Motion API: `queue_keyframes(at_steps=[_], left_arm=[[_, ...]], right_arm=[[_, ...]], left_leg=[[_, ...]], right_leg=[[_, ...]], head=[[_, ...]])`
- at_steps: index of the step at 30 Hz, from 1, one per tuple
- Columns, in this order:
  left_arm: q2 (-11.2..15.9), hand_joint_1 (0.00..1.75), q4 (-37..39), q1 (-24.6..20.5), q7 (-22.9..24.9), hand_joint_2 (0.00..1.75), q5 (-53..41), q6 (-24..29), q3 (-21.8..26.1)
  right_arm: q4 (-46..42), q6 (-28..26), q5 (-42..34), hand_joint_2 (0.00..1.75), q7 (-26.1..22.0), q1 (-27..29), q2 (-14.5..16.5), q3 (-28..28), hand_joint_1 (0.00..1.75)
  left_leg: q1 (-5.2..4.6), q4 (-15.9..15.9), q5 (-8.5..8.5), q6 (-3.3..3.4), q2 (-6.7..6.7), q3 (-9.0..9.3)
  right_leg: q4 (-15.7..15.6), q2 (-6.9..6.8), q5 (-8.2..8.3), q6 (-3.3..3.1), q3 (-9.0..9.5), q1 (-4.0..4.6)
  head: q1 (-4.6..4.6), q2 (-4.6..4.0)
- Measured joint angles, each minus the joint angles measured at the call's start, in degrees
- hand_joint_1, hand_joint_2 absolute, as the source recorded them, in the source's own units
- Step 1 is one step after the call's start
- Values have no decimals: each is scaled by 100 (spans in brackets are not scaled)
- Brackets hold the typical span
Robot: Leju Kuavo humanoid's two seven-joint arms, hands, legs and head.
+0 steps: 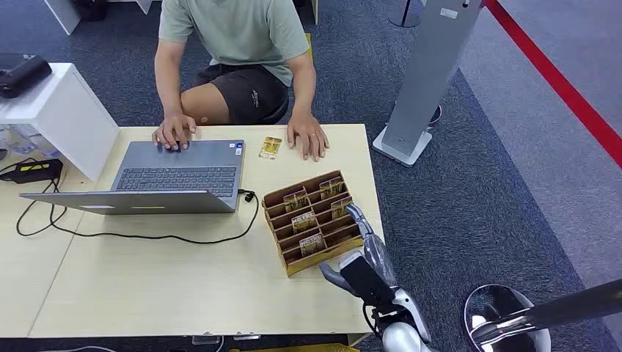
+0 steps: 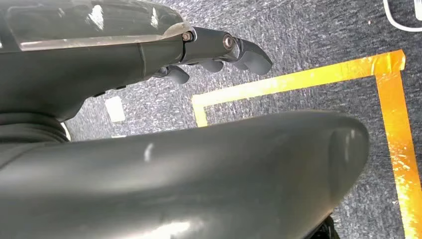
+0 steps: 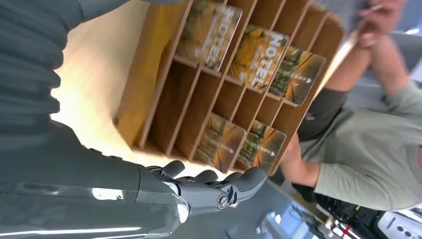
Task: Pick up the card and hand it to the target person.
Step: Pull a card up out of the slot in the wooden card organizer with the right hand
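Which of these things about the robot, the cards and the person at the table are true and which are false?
1. The right hand is holding a card. False: it holds nothing and sits beside the card box.
2. One card lies flat on the table near the person's hand. True.
3. The card box is full in every slot. False: several slots are bare, and five cards show in the right wrist view.
4. The laptop is open, with the person's other hand on it. True.
5. The left hand is over the table. False: it hangs over carpet marked with yellow tape.
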Motion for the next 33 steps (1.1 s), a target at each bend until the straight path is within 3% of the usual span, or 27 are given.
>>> queue_keyframes(at_steps=[10, 12, 16, 17, 26, 33], left_arm=[[-4, 0, 7, -39, 139, 0, -6, -25, -117], [-1, 0, 9, -34, 152, 0, 20, -11, -104], [12, 0, 11, 8, 141, 0, 81, 32, -61], [17, 0, 11, 20, 135, 0, 95, 38, -52], [27, 0, -7, 101, 81, 0, 197, 80, 9], [36, 0, -11, 98, 63, 0, 226, 80, -5]], right_arm=[[723, 1314, 1177, 175, 1375, -1405, 368, 791, 3], [911, 1528, 1340, 175, 1623, -1576, 443, 944, 25], [1080, 1755, 1458, 175, 2051, -1693, 580, 1074, 127], [1087, 1780, 1452, 175, 2118, -1698, 599, 1106, 134], [889, 1795, 1309, 175, 2423, -1550, 583, 1260, 135], [635, 1869, 1313, 175, 2428, -1399, 524, 1126, 123]], left_leg=[[0, -12, 16, 3, 13, 8], [1, -10, 12, 5, 14, 10], [4, -18, 14, 4, 10, 12], [4, -21, 16, 4, 8, 14], [6, -20, 10, 6, -9, 13], [5, -23, 18, 7, -20, 6]], right_leg=[[-5, 11, 17, -3, 2, 1], [-3, 11, 14, -1, 6, 1], [-9, 8, 15, -3, 11, 4], [-13, 5, 16, -3, 13, 4], [-16, -13, 7, 0, 24, 6], [-21, -23, 11, 0, 20, 5]], head=[[0, 0], [0, 0], [0, 0], [0, 0], [0, 0], [0, 0]])
